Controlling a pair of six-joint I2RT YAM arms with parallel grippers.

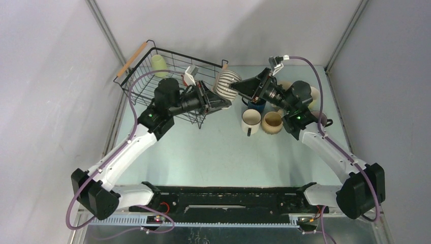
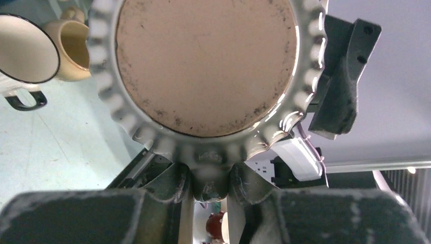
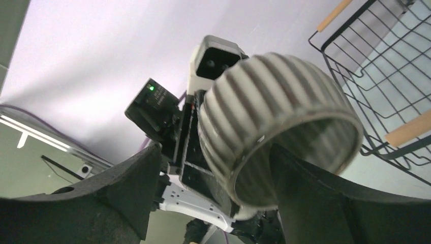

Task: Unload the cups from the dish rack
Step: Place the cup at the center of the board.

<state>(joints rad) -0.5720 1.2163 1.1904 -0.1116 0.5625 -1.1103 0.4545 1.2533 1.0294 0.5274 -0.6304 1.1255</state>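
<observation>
A striped ribbed cup (image 1: 226, 84) hangs on its side in the air just right of the dish rack (image 1: 133, 58). My left gripper (image 1: 219, 101) is shut on its lower edge; in the left wrist view the cup's tan underside (image 2: 206, 66) fills the frame above the pinching fingers (image 2: 167, 185). My right gripper (image 1: 237, 88) stands open at the cup's mouth. In the right wrist view one finger (image 3: 305, 188) reaches inside the cup (image 3: 269, 107) and the other (image 3: 127, 183) is outside it. A pale green cup (image 1: 159, 64) lies in the rack.
Several cups stand on the table under the right arm: a white dark-rimmed one (image 1: 250, 120), a tan one (image 1: 272, 122) and a navy one (image 1: 255, 105). The rack's wire wall and wooden handle (image 3: 406, 132) are close beside the right gripper. Grey walls enclose the table.
</observation>
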